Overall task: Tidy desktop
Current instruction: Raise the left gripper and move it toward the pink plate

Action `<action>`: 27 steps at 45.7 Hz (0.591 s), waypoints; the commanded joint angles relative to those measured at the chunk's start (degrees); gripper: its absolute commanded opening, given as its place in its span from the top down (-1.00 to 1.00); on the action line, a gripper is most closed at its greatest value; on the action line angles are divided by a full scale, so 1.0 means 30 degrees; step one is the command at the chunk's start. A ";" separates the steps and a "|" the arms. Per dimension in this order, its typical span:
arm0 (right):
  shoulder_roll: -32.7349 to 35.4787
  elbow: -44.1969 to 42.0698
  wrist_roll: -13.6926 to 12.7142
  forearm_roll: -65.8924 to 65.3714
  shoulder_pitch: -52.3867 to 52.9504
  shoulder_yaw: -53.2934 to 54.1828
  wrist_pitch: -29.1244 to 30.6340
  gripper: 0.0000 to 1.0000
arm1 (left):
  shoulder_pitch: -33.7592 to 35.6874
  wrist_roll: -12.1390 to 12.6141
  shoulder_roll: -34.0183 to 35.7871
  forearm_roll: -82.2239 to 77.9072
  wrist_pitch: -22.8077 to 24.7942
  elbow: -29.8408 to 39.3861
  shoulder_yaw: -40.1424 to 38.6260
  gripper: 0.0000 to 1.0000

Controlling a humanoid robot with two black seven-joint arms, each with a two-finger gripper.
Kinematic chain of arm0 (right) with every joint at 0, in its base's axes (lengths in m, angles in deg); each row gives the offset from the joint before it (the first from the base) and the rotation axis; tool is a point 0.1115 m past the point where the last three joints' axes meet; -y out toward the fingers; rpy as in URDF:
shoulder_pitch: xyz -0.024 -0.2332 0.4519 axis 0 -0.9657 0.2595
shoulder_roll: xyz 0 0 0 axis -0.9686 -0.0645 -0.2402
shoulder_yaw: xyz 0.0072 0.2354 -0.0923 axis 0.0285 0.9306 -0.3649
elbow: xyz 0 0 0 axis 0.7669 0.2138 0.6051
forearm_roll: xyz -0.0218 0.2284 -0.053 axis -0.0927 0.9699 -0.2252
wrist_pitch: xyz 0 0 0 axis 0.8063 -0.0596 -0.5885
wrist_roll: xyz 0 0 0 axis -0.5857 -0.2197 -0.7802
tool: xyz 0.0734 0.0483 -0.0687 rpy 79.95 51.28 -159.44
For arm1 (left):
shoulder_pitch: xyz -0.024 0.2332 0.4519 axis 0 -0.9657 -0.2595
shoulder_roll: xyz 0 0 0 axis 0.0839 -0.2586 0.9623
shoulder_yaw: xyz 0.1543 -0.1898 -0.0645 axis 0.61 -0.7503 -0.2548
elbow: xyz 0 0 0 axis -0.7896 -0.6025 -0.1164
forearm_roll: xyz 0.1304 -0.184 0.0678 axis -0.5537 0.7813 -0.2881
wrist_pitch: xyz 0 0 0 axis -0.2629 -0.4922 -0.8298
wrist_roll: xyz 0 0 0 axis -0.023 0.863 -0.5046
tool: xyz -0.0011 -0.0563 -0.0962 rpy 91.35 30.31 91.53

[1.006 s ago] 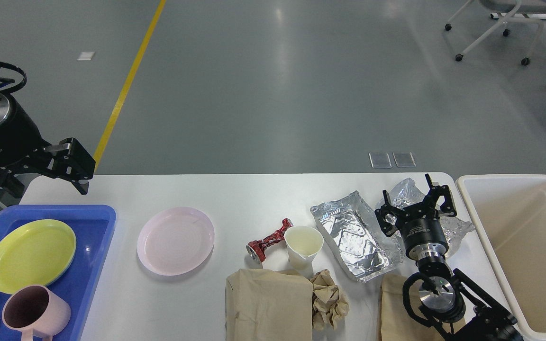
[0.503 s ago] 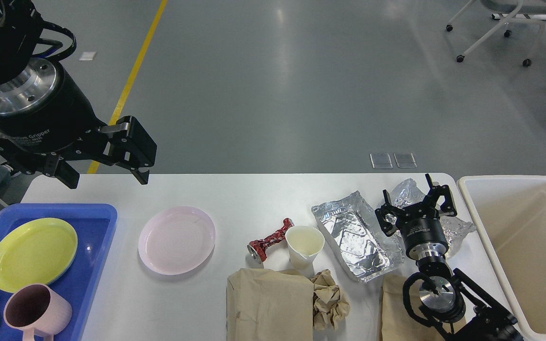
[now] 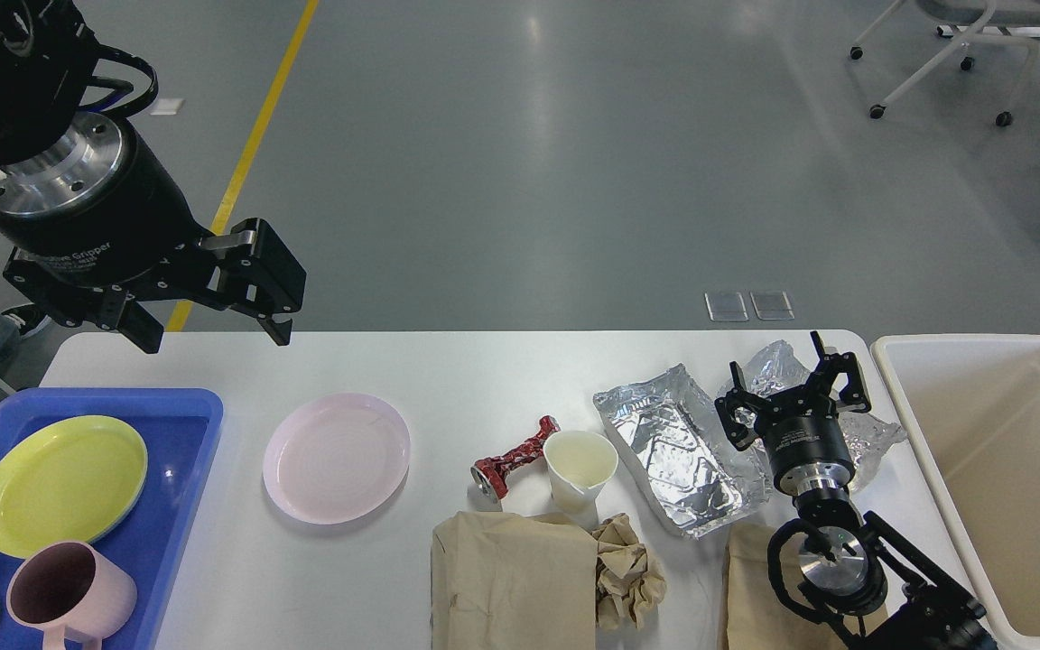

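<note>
Bench: the white bench (image 3: 448,370) fills the bottom half of the view, from the blue tray on the left to the beige bin on the right.
Blue tray: the tray (image 3: 186,469) sits on the left end of the bench. A yellow plate (image 3: 60,483) and a pink mug (image 3: 69,596) are in it. The mug looks empty.
Beige bin: the bin (image 3: 890,361) stands at the right end of the bench. Nothing shows inside it.
Pink plate: the plate (image 3: 337,457) lies flat on the bench, just right of the tray, with nothing on it.
Paper cup: the cup (image 3: 580,469) stands up in the middle of the bench. A crushed red can (image 3: 514,459) lies just left of it.
Foil tray: the bent foil tray (image 3: 678,447) lies right of the cup and holds nothing.
Clear plastic: a crumpled clear wrapper (image 3: 872,433) lies under the right tool.
Paper: two brown paper bags (image 3: 511,578) and (image 3: 750,587) lie along the near edge, with a crumpled brown paper ball (image 3: 628,573) between them.
Left tool: the left tool (image 3: 213,320) hangs above the far left edge of the bench. Its fingers are spread apart and hold nothing.
Right tool: the right tool (image 3: 791,384) is low over the wrapper, between the foil tray and the bin. Its fingers are spread apart and hold nothing.
Open room: the far strip of the bench is bare, and so is the spot between the pink plate and the red can.
</note>
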 commanded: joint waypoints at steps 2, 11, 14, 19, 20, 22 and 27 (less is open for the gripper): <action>0.0000 0.0030 0.0001 0.0000 0.0000 0.0000 -0.0021 -1.00 | -0.3655 0.0103 -0.0031 0.0174 -0.0690 -0.1898 -0.0689 -0.92; -0.0029 0.0001 0.0001 0.0000 0.0000 0.0000 -0.0021 -1.00 | -0.8990 0.0133 -0.0061 0.2252 -0.1130 -0.5006 -0.0925 -0.92; -0.0029 0.0001 0.0001 0.0000 0.0000 0.0000 0.0008 -1.00 | -1.0689 0.0133 0.0203 0.3423 -0.1452 -0.5798 -0.1041 -0.87; -0.0029 0.0002 0.0001 0.0000 0.0000 0.0000 0.0008 -1.00 | -1.3208 0.0191 0.0466 0.5415 -0.3789 -0.6121 -0.1451 -0.87; 0.0000 0.0001 0.0001 0.0000 0.0000 0.0000 0.0008 -1.00 | -1.3707 0.0221 0.0496 0.5680 -0.4667 -0.6180 -0.1452 -0.87; -0.0029 0.0001 0.0001 0.0000 0.0000 0.0000 0.0008 -1.00 | -1.4615 0.0308 0.0525 0.6032 -0.6454 -0.6180 -0.1481 -0.87; -0.0029 0.0002 0.0001 0.0000 0.0000 0.0000 0.0008 -1.00 | -1.6754 0.1273 0.0584 0.6911 -0.9738 -0.6180 -0.2036 -0.87</action>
